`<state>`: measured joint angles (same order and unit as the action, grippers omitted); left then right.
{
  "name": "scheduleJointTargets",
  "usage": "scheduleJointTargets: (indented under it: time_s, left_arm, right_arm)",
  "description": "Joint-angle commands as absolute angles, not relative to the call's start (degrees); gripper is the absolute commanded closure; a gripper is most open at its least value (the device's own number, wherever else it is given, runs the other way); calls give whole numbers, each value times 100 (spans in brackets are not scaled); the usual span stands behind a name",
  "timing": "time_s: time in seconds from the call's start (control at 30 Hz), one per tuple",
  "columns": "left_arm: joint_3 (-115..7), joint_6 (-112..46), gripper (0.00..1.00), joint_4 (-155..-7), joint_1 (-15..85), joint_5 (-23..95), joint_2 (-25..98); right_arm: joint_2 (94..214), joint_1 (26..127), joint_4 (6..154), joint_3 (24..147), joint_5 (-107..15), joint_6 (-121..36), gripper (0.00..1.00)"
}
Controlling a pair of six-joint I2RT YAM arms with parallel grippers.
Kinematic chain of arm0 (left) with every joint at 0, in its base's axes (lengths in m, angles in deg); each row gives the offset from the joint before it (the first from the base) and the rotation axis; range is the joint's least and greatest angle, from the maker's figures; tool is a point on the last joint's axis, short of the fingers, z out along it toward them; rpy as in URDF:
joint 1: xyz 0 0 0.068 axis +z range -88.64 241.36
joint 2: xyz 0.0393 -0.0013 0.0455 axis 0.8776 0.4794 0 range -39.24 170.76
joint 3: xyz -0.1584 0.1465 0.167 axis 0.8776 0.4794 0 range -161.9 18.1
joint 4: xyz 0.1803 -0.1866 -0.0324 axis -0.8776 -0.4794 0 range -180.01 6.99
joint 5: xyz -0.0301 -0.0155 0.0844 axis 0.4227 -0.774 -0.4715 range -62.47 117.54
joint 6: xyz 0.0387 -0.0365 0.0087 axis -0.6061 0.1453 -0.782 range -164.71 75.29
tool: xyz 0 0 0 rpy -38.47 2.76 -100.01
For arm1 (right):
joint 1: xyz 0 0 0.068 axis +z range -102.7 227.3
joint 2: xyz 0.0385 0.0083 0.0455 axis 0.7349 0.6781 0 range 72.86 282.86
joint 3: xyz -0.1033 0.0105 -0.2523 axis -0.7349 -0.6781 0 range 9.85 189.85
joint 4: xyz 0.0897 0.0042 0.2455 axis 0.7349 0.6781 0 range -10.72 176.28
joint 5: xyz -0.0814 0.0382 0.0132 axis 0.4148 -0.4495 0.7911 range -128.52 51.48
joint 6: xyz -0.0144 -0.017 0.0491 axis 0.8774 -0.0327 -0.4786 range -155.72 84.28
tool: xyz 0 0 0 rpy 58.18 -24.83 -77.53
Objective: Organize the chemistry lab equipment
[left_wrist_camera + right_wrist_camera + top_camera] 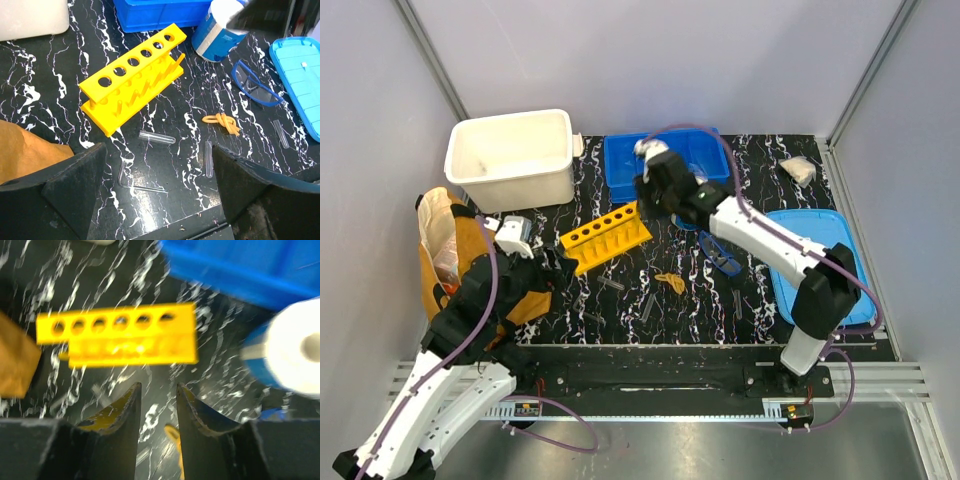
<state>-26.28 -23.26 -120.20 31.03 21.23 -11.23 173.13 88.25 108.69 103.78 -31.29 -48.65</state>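
Now | left arm (450,380) bent low, jaws wide | right arm (760,235) outstretched beside rack (605,236), jaws narrowly parted

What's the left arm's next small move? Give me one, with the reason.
Probably lower the left gripper onto the clear tube just ahead of it. The jaws stand open and empty, and the tube lies loose and flat roughly in line with the gap between them. The yellow rack beyond it shows all six holes empty, so a tube looks like the nearest thing to pick up.
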Motion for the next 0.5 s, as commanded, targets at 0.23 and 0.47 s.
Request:
scheduleJointTargets:
  time_s: [0.23, 0.47]
  left_arm:
    - [-2619, -2257, 10, -11720, 3086, 1506, -1656]
    - [-2602, -2204, 10, -11729, 3086, 1066, -2131]
  right_arm:
    - [17155, 10143, 9467, 8649, -4098, -5180, 62]
    - [18157, 11013, 9554, 9342, -3966, -5629, 62]
